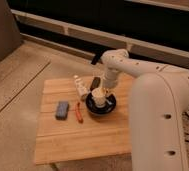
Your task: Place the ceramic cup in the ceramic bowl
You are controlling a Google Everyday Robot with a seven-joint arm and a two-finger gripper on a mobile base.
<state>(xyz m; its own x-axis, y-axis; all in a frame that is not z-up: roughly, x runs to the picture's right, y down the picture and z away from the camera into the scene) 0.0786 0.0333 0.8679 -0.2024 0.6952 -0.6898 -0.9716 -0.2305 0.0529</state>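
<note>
One ceramic cup (98, 96) sits inside the ceramic bowl (94, 108) on the wooden table (88, 135), the gripper (104, 90) directly above it; the placing step looks nearly complete, so we judge release and withdrawal next.

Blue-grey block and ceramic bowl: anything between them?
Camera view: an orange-red stick-like item lies between block and bowl. End effector sits over the cup.

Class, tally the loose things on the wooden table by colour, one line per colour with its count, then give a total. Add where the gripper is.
Black: 1, the ceramic bowl
Cream-white: 2, the ceramic cup in the bowl, and the slim bottle
Blue-grey: 1, the block
Orange-red: 1, the thin stick
Dark brown: 1, a small object
Total: 6
The gripper is at the cup, over the bowl.
</note>
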